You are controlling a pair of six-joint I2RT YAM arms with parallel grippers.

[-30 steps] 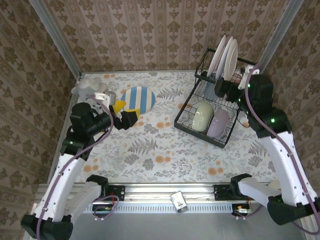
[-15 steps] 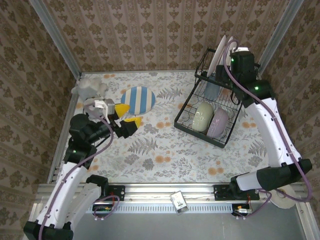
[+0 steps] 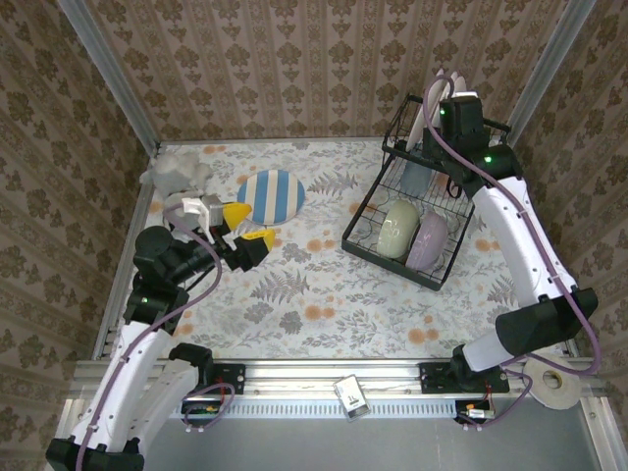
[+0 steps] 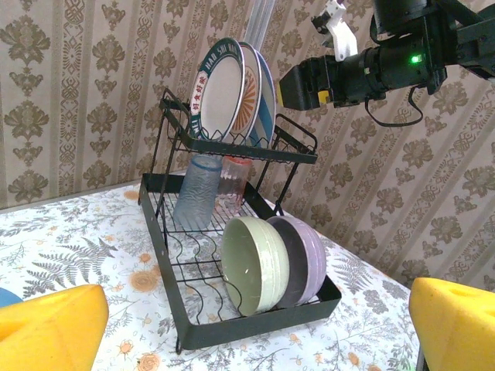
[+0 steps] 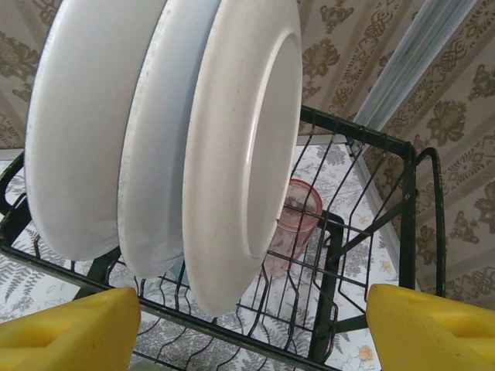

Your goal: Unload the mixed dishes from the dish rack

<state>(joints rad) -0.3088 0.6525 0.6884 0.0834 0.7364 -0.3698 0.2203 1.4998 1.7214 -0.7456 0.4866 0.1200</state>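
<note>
I'm seeing a grey plush toy [image 3: 177, 169] lying in the far left corner of the floral tablecloth [image 3: 324, 285]; brown patterned wallpaper [image 3: 294, 69] is enclosing the table; a pale tape roll [image 3: 554, 388] is sitting beyond the near right corner; a small card [image 3: 349, 395] is resting on the front rail [image 3: 294, 375].

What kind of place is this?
Probably a staged home-kitchen test cell: patterned wallpaper walls, a floral tablecloth, and a black wire dish rack holding plates, bowls and cups.
</note>
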